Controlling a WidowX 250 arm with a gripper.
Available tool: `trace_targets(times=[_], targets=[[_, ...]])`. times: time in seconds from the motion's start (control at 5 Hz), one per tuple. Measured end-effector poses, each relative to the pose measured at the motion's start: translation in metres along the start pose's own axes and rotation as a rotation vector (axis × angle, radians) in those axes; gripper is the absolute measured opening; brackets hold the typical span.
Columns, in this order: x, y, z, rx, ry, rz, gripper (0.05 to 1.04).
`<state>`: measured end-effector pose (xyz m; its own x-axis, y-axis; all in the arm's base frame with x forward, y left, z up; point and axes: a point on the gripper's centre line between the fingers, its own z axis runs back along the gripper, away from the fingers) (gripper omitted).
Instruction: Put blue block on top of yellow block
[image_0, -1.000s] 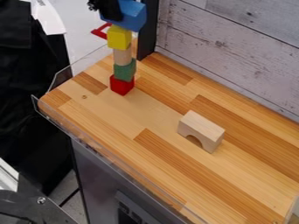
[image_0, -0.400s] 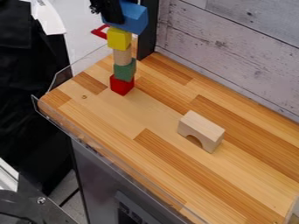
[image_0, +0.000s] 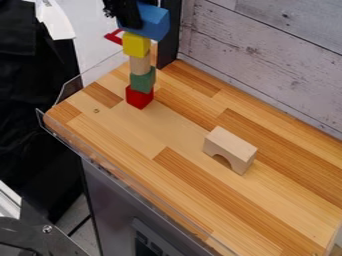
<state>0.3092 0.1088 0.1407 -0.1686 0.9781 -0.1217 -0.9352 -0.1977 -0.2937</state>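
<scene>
Black gripper (image_0: 133, 20) looks clamped on the chunky blue wooden block (image_0: 156, 23) just over the yellow wooden cube (image_0: 135, 45), presumably steadying it until it's seated, since the narrow block stack (image_0: 141, 82) could topple. Can't tell from this angle if blue and yellow touch. Blue is flat-faced, visibly wider than yellow.

butcher-block tabletop (image_0: 180, 172): wood, smooth, visible grain, slight sheen. arched block (image_0: 230, 150): pale bare wood, smooth, matt. red block (image_0: 139, 97), green block (image_0: 142, 81), yellow block (image_0: 136, 45), blue block (image_0: 153, 21): matt colour, smooth-looking. wall (image_0: 267, 60): weathered wood look, knotted, matt. edge guard (image_0: 127, 175): clear, glossy, plastic-looking. dark cloth (image_0: 33, 115): soft, matt.
</scene>
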Motion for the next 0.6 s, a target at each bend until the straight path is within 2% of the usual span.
trace_targets(times=[0.2,0.4,0.6], targets=[[-0.0003,0.0000,-0.0022,0.002,0.014,0.004,0.907],[-0.0020,0.0014,-0.0017,0.011,0.027,-0.005,1.012],[-0.0009,-0.0036,0.0043,0.002,0.026,-0.026,1.004]])
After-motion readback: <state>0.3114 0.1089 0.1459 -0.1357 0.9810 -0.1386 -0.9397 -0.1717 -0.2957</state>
